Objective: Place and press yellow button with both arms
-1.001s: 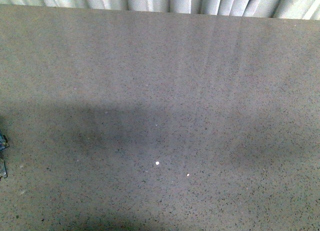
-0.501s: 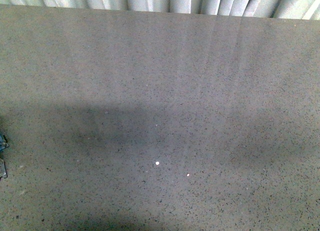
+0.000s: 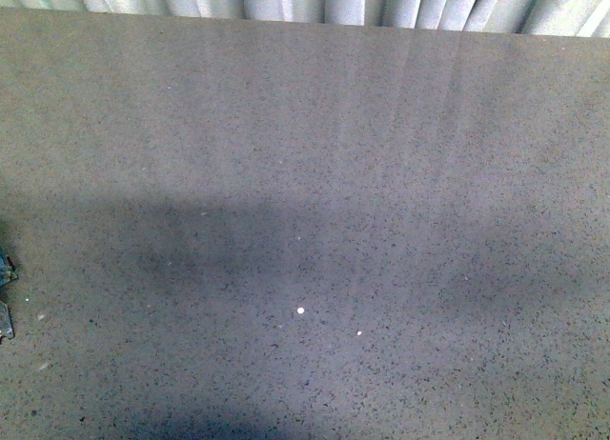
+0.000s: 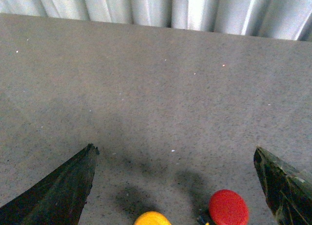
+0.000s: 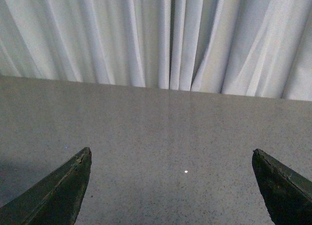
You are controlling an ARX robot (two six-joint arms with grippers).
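The yellow button [image 4: 152, 218] shows only in the left wrist view, as the top of its round cap at the picture's lower edge; its base is cut off. My left gripper [image 4: 174, 149] hangs open above the table, fingers spread wide, with the yellow cap between them and closer to the wrist than the tips. Nothing is held. My right gripper [image 5: 171, 152] is open too, over bare grey table with nothing between its fingers. In the front view the button is out of view.
A red button [image 4: 228, 208] stands beside the yellow one, close to one left finger [image 4: 282, 186]. The speckled grey table [image 3: 315, 154] ends at a white curtain [image 5: 165, 35]. A dark blue sliver [image 3: 5, 269] shows at the front view's left edge.
Almost nothing has changed in the front view. The dark blue sliver at the left edge is still in about the same place.
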